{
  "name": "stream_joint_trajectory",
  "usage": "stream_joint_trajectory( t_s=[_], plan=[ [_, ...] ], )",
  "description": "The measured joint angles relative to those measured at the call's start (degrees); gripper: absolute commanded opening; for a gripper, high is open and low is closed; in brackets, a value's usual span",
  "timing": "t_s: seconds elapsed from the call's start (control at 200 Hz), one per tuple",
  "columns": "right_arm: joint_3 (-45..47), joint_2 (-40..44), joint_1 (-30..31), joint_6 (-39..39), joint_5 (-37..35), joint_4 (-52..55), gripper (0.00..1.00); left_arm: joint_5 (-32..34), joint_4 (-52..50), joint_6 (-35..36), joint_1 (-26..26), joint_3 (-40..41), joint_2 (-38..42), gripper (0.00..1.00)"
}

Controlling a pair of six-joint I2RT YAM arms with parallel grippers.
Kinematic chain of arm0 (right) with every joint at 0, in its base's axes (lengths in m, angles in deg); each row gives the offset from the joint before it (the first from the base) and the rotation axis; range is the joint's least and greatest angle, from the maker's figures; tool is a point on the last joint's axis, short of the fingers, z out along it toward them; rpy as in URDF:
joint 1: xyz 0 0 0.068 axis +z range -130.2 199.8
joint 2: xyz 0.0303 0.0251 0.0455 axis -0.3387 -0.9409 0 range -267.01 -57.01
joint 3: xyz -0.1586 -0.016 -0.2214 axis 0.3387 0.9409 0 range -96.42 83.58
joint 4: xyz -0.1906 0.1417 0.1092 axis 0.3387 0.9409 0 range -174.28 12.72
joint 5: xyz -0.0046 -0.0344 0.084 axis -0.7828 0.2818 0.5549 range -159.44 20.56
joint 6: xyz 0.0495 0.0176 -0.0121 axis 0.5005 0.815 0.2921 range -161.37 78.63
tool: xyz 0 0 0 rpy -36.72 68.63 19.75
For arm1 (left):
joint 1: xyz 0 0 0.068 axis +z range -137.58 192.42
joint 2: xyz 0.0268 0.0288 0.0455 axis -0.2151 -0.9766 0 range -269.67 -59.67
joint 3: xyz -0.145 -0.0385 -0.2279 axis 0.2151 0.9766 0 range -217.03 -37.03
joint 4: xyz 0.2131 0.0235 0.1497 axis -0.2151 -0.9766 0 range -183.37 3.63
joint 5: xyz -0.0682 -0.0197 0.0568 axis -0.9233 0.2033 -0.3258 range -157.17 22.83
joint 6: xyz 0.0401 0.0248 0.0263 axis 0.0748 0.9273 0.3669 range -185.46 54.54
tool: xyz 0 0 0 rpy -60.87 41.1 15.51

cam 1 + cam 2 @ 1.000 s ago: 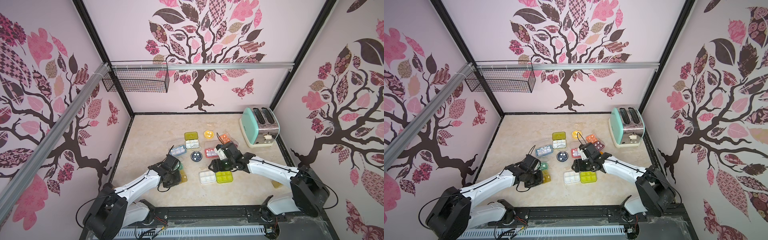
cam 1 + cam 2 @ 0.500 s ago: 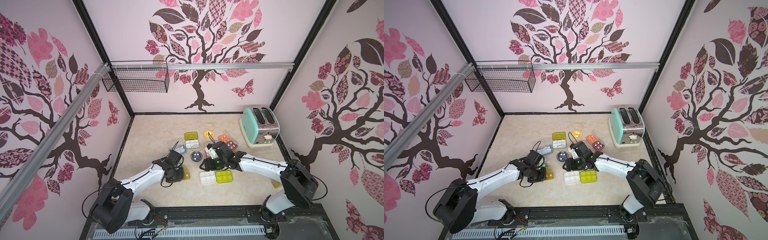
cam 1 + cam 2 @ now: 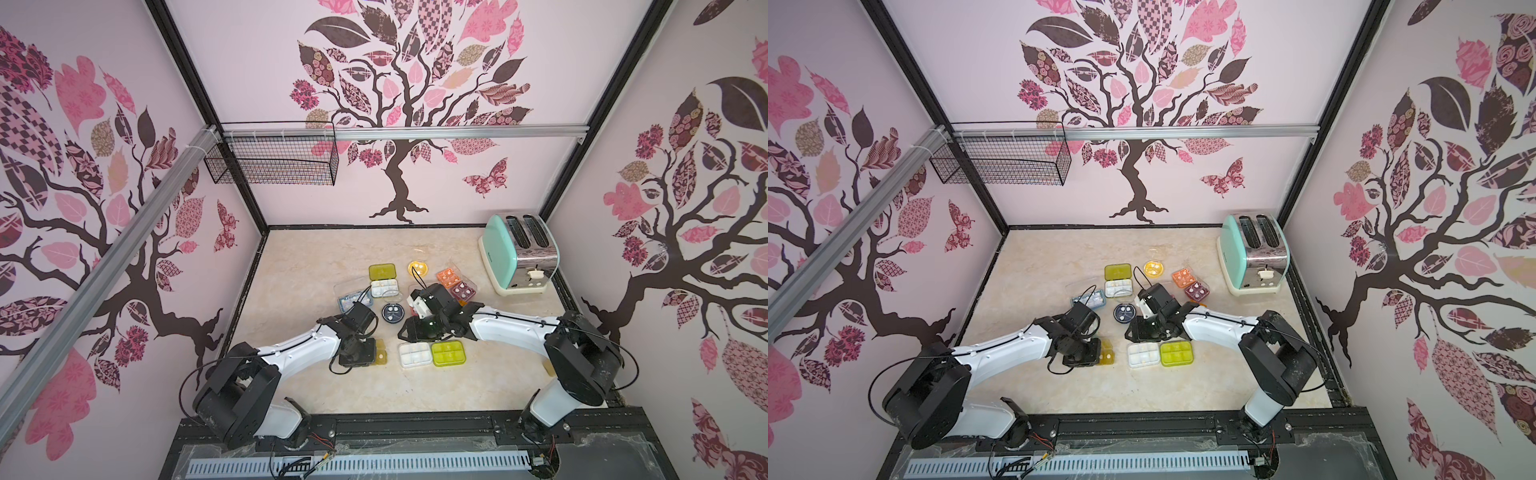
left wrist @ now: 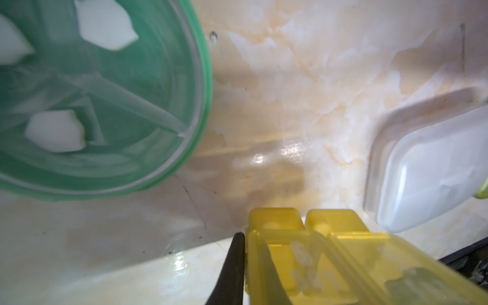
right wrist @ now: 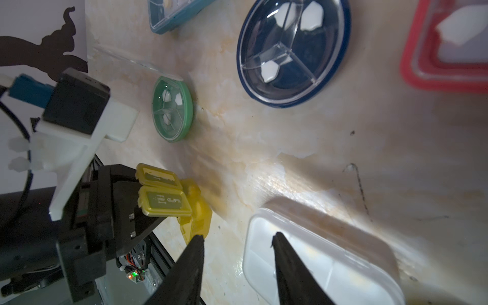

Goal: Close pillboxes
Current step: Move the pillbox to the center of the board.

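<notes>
Basically, the left hand (image 3: 365, 351) is clamped on the yellow pillbox (image 5: 196, 210), low over the bench (image 5: 343, 158), with 2 flaps up. The right hand (image 5: 237, 239), jaws apart and empty, hovers just beside it over the white pillbox (image 5: 317, 253), so it's probably the one to press them shut.
</notes>
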Motion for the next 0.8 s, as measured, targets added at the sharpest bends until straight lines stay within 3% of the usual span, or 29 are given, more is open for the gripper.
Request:
stream_joint_trajectory(
  t_s=[0.8],
  plan=[
    [-5.3, -6.2, 0.5, -1.1, 1.5, -1.3, 0.34, 0.0, 2.2, -1.7, -1.4, -0.7, -2.1, 0.18]
  ],
)
